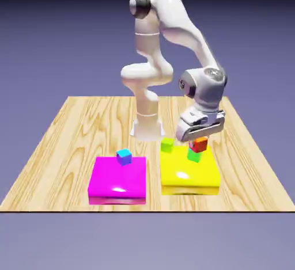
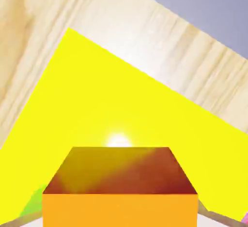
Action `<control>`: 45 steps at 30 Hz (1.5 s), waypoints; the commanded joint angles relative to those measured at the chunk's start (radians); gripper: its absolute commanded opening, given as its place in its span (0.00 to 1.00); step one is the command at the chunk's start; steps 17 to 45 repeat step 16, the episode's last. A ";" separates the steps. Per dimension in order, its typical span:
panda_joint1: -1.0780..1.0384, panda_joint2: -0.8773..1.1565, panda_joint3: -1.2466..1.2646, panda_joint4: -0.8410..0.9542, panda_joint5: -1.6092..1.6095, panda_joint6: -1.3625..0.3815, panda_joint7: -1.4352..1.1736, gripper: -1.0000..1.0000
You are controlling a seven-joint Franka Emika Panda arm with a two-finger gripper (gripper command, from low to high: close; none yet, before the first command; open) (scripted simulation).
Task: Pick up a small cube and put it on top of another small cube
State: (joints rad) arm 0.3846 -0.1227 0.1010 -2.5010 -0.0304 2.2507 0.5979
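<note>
Operator: Where is the task's cube?

Guide: The orange-red cube (image 1: 199,145) is held in your gripper (image 2: 120,214), which is closed on its sides. In the exterior view it appears over the teal-topped green cube (image 1: 194,156), partly covering it. Whether the two touch cannot be determined.

Operator: How should I carry out the placement?

Guide: Treat alignment as the current step. Keep the grip firm. Confirm clearance below the held cube before any sideways motion; a low pass could push the lower cube. Centre one over the other, match their edges, then descend slowly and straight. At contact, stop pressing. Open the gripper evenly and retract vertically. An off-centre release could let the upper cube tip.

Operator: What about its attitude?

Guide: The hand appears tilted in the exterior view. Level the cube's underside before seating it.

Operator: Describe the surface.

Guide: The yellow slab (image 1: 189,174) lies at the exterior view's right, with the lime-green cube (image 1: 167,144) by its far edge. Keep your fingers away from that cube. The magenta slab (image 1: 118,175) is at the left, with the blue cube (image 1: 124,157) by its far edge. All are on the wood-grained counter (image 1: 52,171).

Operator: And the room?

Guide: A plain blue-violet backdrop (image 1: 52,44).
</note>
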 commanded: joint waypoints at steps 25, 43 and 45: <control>0.118 -0.038 -0.063 -0.130 -0.035 0.103 -0.181 1.00; 0.118 -0.038 -0.063 -0.130 -0.035 0.103 -0.181 1.00; 0.118 -0.038 -0.063 -0.130 -0.035 0.103 -0.181 1.00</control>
